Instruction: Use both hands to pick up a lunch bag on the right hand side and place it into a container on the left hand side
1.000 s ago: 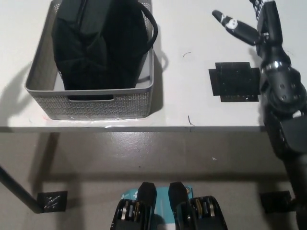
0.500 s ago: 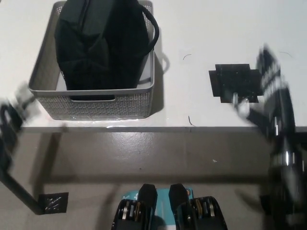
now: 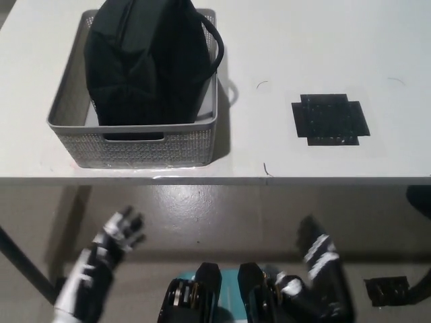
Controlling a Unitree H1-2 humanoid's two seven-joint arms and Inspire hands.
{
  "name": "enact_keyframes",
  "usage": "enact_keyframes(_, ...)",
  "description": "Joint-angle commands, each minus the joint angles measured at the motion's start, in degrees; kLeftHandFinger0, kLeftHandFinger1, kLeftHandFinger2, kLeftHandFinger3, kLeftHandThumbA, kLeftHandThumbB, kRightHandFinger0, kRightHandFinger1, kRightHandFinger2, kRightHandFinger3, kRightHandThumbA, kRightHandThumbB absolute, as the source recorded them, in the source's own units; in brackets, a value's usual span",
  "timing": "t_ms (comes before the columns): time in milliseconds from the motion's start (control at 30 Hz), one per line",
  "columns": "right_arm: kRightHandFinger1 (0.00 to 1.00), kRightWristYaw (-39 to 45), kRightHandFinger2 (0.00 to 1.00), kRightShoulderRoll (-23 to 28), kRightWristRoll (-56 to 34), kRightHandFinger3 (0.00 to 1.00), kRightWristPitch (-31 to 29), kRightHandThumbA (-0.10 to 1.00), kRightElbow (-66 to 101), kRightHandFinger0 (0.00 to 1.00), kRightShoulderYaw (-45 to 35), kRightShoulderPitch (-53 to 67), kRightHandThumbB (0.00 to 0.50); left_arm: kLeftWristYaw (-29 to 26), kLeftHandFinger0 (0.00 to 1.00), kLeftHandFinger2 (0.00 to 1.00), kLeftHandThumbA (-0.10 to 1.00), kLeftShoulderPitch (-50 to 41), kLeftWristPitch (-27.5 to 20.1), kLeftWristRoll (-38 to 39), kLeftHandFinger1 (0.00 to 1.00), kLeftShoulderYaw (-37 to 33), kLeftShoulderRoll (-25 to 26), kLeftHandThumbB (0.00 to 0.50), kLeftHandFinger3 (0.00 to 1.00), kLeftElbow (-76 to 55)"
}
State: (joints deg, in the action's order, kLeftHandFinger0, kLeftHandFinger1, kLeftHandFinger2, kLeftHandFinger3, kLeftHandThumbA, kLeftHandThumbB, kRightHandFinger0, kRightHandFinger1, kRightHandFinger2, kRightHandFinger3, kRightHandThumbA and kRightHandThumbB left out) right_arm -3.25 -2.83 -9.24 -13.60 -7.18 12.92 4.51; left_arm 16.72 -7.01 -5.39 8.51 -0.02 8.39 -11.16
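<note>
White tabletop fills the upper frame, and I see the lunch bag standing inside the grey container at its left end. Both my hands hang below the table edge, well apart from it: left hand nearer with fingers spread, right hand blurred, so I cannot tell its fingers.

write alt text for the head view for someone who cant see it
A black lunch bag sits inside a grey basket at the left of a white table, with a black mat to its right. Both robot hands hang below the table edge, left hand open, right hand blurred.
</note>
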Motion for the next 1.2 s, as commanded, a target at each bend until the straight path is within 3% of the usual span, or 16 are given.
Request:
enact_keyframes(0,1.0,3.67,1.0,-1.63,0.82,1.0,-7.25,1.0,-2.32,1.0,0.54,-1.81,0.1,0.36,1.0,1.0,1.0,0.63,-6.05,-3.0,1.0,-2.72,-0.78,0.082,1.0,3.98)
enact_keyframes(100,1.0,4.13,1.0,-2.0,1.26,1.0,-7.67,1.0,-3.7,1.0,0.19,-2.52,0.103,0.48,1.0,1.0,1.0,0.95,-5.23,-3.51,1.0,-3.96,-0.69,0.08,1.0,6.32)
enact_keyframes(167,1.0,4.26,1.0,-2.13,1.66,1.0,-7.25,1.0,-4.22,1.0,0.17,-2.42,0.099,0.95,1.0,1.0,1.0,1.03,-8.69,-4.48,1.0,-5.1,-0.22,0.067,1.0,9.61)
enact_keyframes(267,1.0,4.58,1.0,-2.44,1.54,1.0,-7.45,1.0,-5.06,1.0,0.17,-2.49,0.092,0.77,1.0,1.0,1.0,0.62,-9.49,-5.26,1.0,-5.92,0.33,0.094,1.0,9.92)
enact_keyframes(533,1.0,5.49,1.0,-2.15,2.1,1.0,-6.76,1.0,-4.62,1.0,0.16,-3.64,0.077,0.39,1.0,1.0,1.0,1.55,-8.84,-4.9,1.0,-5.96,0.78,0.111,1.0,9.71)
enact_keyframes(933,1.0,6.53,1.0,-1.92,1.93,1.0,-5.72,1.0,-4.25,1.0,-0.29,-4.48,0.051,-0.17,1.0,1.0,1.0,2.52,-9.74,-5.58,1.0,-5.62,0.52,0.092,1.0,10.27)
enact_keyframes(1167,1.0,6.88,1.0,-1.8,2.11,1.0,-5.03,0.93,-4.05,1.0,-0.47,-4.7,0.03,-0.08,1.0,1.0,1.0,2.42,-9.92,-5.46,1.0,-5.6,0.53,0.083,1.0,10.02)
